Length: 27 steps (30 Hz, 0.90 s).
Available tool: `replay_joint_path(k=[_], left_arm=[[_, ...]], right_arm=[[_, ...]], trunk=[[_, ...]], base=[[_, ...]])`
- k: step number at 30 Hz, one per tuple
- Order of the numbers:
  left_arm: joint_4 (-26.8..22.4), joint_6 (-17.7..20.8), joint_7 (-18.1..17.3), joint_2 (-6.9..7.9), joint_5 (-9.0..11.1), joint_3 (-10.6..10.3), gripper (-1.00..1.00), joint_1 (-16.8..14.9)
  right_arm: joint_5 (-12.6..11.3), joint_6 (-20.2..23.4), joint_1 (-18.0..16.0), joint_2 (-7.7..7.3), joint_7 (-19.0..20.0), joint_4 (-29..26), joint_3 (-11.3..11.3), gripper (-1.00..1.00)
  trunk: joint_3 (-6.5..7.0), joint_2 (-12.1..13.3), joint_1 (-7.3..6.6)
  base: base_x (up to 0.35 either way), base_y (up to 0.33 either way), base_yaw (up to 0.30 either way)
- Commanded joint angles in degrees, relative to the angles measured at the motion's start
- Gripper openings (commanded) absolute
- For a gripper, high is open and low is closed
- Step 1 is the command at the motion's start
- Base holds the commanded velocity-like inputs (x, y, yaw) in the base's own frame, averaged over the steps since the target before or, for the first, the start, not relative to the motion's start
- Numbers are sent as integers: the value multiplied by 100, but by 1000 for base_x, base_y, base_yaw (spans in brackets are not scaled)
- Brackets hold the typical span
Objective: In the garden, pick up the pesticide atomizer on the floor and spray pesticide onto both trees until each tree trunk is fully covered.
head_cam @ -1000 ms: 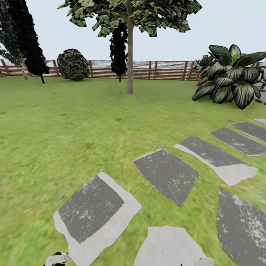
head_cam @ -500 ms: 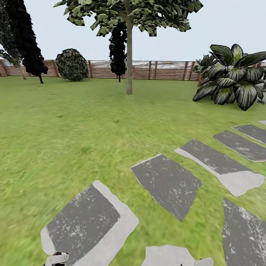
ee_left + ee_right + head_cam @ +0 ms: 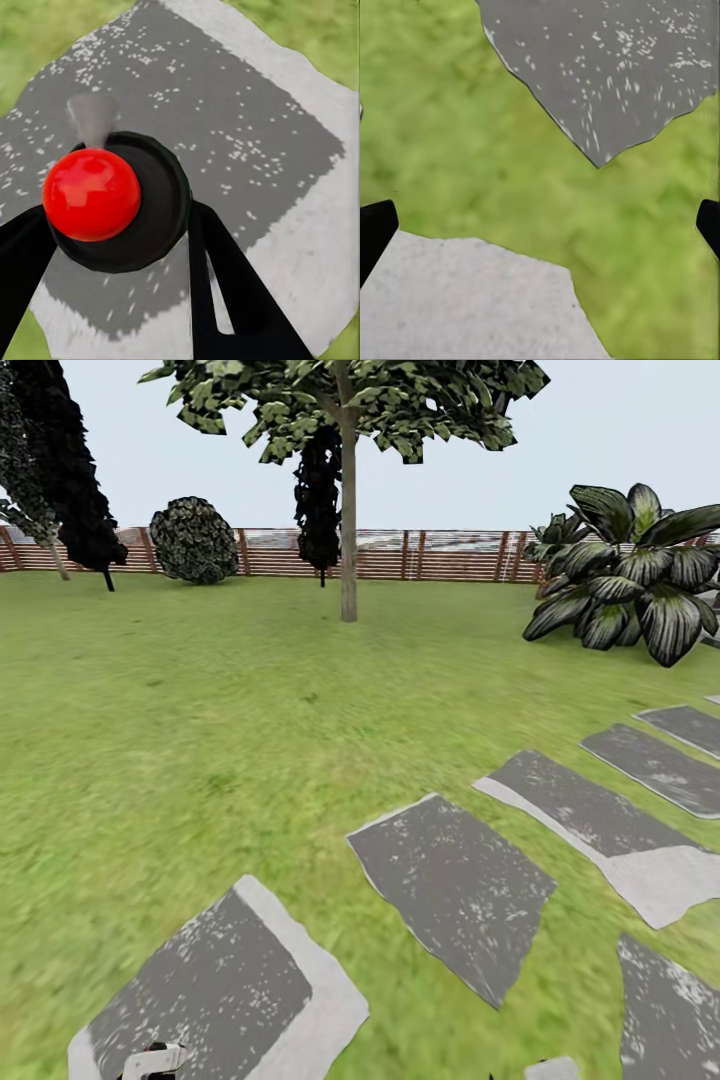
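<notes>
Head view: garden lawn [image 3: 200,740], green grass, fairly flat, running back to a brown slat fence [image 3: 450,553] across the far edge, pale sky above. Grey paving slabs [image 3: 455,885] w/ lighter stone edges are set in the grass at the near right, gaps of grass btwn them. 1 tree [image 3: 345,405] w/ a straight grey-brown trunk [image 3: 348,550] stands mid-lawn, well apart from the robot, leafy crown up high. Behind it near the fence a dark narrow column tree [image 3: 318,490]; another dark one [image 3: 70,460] at far left; a round bush [image 3: 194,540] just in front of the fence. Big broad-leaf plant [image 3: 630,585] at right, by the slabs. Left wrist view: left gripper [image 3: 120,247] is clenched around the pesticide atomizer [image 3: 112,199], black fingers [image 3: 225,292] either side of its dark round body; red ball-shaped top [image 3: 91,193] faces the cam, small grey nozzle [image 3: 94,120] sticks out past it. Under it a dark grey slab [image 3: 225,112] w/ pale border, grass at the corners. Right wrist view: right gripper [image 3: 540,225] is spread wide, nothing btwn the tips [image 3: 375,232], hovering over grass [image 3: 450,127] btwn 2 slabs, 1 dark [image 3: 615,67], 1 pale [image 3: 465,300].
</notes>
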Motion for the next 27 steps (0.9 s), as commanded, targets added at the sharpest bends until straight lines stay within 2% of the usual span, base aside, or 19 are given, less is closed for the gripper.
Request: replay_joint_path(k=[1,27], left_arm=[[4,-7,-60,-2,51,29,-100,-4],[4,-7,-60,-2,51,29,-100,-4]], right_arm=[[33,-15,-3,-2,-2,3,2,100],[32,-15,-3,-2,-2,2,2,100]], trunk=[[-5,-2,3],[-5,-2,3]], base=[[338,-80,0],[338,-80,0]])
